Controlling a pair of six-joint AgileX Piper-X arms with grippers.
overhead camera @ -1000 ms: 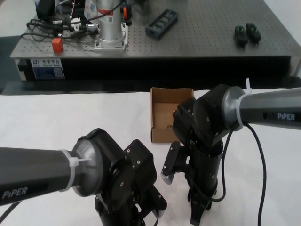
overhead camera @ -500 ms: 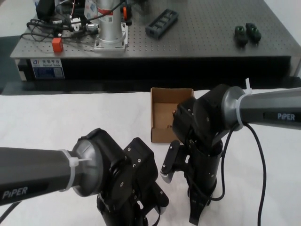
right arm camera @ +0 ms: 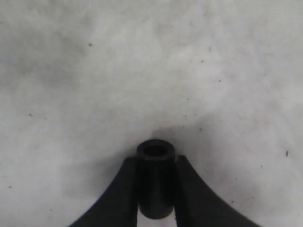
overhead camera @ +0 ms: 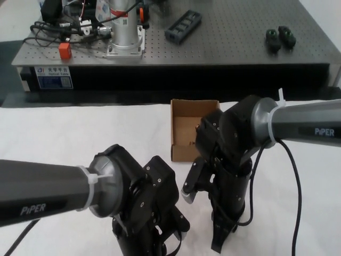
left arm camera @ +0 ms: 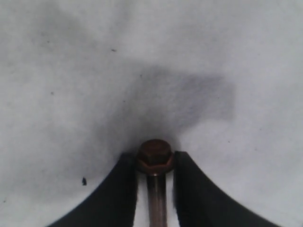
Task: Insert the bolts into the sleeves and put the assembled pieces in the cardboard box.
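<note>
The cardboard box [overhead camera: 193, 110] sits open on the white cloth [overhead camera: 80, 133], just beyond the wrist of one arm [overhead camera: 234, 138]. That wrist covers the box's near corner. The part of the inside that shows is bare brown floor with a few small dark marks too small to make out. Whether any assembled piece lies in the hidden part cannot be told.

The high view shows both arms bent down over the cloth on the near side of the box, the second arm [overhead camera: 138, 197] beside the first and farther from the box. Their fingertips are lost under the black housings, and neither bolt nor sleeve can be seen there.

The wrist views give that detail. The left gripper [left arm camera: 154, 159] is closed to a narrow gap on a brown hex-head bolt [left arm camera: 156, 198]. The shank runs back between the two fingers [left arm camera: 118, 194], and the head sits at the tips, pointing away from the gripper and close over the cloth.

The right gripper [right arm camera: 156, 163] is likewise pinched onto a short black sleeve [right arm camera: 156, 189]. The sleeve lies lengthwise between the fingers [right arm camera: 199, 198], with its open bore just past the tips and facing outward. The box does not appear in either wrist view.

Behind the box stands a perforated metal table [overhead camera: 224, 42] carrying a metal post [overhead camera: 125, 29], an orange block [overhead camera: 64, 50] and a black tray [overhead camera: 183, 25].
</note>
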